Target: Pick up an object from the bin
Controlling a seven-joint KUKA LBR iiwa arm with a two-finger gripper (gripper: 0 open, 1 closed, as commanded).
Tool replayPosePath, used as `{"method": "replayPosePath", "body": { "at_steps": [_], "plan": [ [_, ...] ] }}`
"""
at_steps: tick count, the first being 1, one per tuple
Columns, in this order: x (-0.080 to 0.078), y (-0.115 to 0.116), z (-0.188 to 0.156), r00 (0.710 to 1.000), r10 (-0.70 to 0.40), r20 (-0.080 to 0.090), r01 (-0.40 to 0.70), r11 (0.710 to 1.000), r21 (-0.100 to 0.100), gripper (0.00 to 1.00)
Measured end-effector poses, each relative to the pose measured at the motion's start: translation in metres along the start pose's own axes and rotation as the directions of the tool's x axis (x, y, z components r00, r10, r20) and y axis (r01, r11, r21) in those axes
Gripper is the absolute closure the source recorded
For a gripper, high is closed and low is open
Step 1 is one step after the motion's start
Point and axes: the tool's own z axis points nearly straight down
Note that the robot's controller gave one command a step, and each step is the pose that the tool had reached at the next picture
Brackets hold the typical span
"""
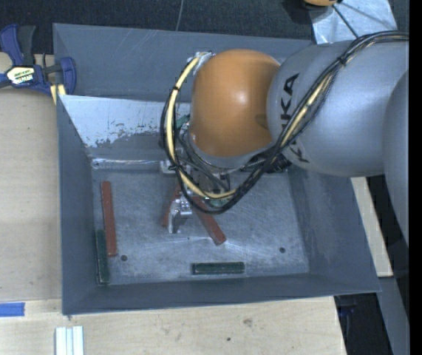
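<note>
Black letters "KA" can be read on the silver arm [344,109].

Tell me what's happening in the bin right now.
The KUKA arm has its gripper down near the middle of the grey metal bin, right beside a short reddish-brown stick lying slanted on the floor. A longer reddish-brown stick lies along the left side, and a dark flat bar near the lower wall. Nothing looks lifted yet.

The bin [74,198] is grey, the sticks [107,207] reddish-brown, the bars [218,268] dark green, the wrist cover [229,102] orange.
</note>
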Motion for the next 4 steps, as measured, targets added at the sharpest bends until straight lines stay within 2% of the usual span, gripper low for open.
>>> {"method": "replayPosePath", "body": {
  "at_steps": [1,2,3,4],
  "plan": [
    [-0.002,-0.001,-0.005,1.0,0.003,0.008,-0.003,1.0,-0.002,0.0],
    [-0.014,-0.025,0.101,0.993,-0.121,0.017,0.121,0.993,-0.007,1.0],
    [-0.013,-0.029,0.105,0.993,-0.118,0.011,0.118,0.993,-0.001,0.0],
    [-0.011,-0.029,0.106,0.993,-0.117,0.006,0.117,0.993,0.0,1.0]
  ]
}}
